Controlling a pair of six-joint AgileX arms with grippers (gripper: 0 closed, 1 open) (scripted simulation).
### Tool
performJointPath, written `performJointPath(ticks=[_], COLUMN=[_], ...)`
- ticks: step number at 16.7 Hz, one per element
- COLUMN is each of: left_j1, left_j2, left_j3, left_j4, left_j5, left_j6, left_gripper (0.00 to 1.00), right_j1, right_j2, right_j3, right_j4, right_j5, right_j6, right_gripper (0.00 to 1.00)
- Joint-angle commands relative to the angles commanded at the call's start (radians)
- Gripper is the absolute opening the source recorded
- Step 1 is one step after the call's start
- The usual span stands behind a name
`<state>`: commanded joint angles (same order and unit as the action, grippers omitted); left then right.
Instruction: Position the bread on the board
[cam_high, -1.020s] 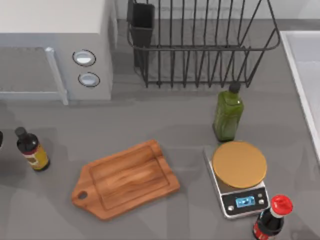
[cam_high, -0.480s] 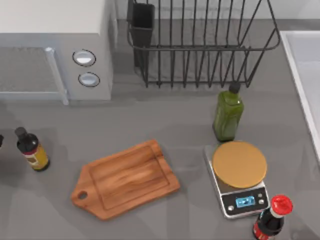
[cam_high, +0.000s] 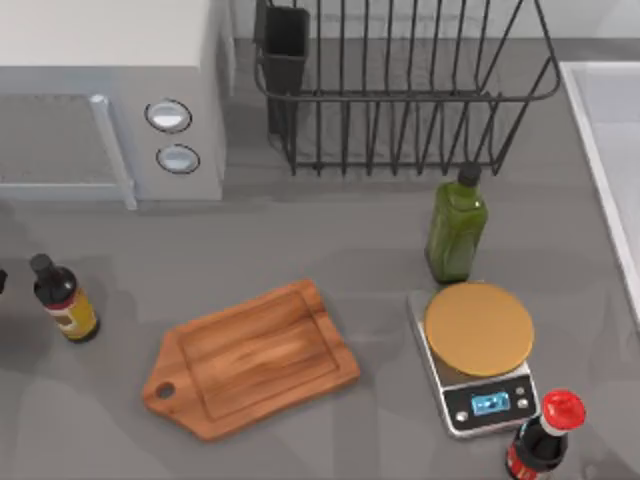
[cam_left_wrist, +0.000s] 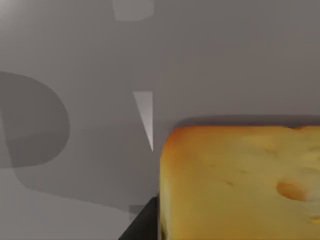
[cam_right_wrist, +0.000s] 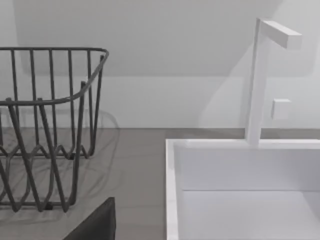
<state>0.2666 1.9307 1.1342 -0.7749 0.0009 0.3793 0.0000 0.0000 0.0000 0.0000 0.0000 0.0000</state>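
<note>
The bread (cam_left_wrist: 240, 185), pale yellow with a golden-orange crust, sits very close in the left wrist view on the grey counter. A dark part of my left gripper (cam_left_wrist: 142, 225) shows right beside its edge; whether it grips the loaf cannot be told. At the top view's left edge a dark sliver of my left arm (cam_high: 2, 282) shows. The board (cam_high: 252, 358), reddish-brown wood with a handle hole, lies at the centre of the table with nothing on it. A dark part of my right gripper (cam_right_wrist: 95, 222) shows near the rack and sink.
A silver scale with a tan disc (cam_high: 478, 340) stands right of the board, with a green bottle (cam_high: 457, 228) behind it and a red-capped bottle (cam_high: 540, 440) in front. A brown bottle (cam_high: 62, 300) stands at left. Microwave (cam_high: 110, 90), wire rack (cam_high: 400, 80) and white sink (cam_right_wrist: 240, 190) line the back and right.
The dark sliver of my left arm at the top view's left edge has shrunk toward that edge. Everything on the table has stayed put.
</note>
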Motion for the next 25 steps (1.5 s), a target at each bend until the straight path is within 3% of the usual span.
performJointPath(ticks=[4, 8, 13, 25], left_j1=[0.007, 0.006, 0.000, -0.025], left_j2=[-0.012, -0.028, -0.108, -0.171], left_j3=[0.005, 0.024, 0.164, 0.252], left_j4=[-0.035, -0.195, -0.343, -0.394], left_j5=[-0.006, -0.015, -0.010, 0.001], left_j6=[0.007, 0.028, 0.018, -0.062], left_gripper=[0.00, 0.00, 0.00, 0.00], right_j1=[0.000, 0.000, 0.000, 0.000], right_j2=[0.000, 0.000, 0.000, 0.000], right_j3=[0.000, 0.000, 0.000, 0.000], right_j4=[0.000, 0.000, 0.000, 0.000], right_j5=[0.000, 0.000, 0.000, 0.000], right_j6=[0.000, 0.000, 0.000, 0.000], right_gripper=[1.00, 1.00, 1.00, 1.00])
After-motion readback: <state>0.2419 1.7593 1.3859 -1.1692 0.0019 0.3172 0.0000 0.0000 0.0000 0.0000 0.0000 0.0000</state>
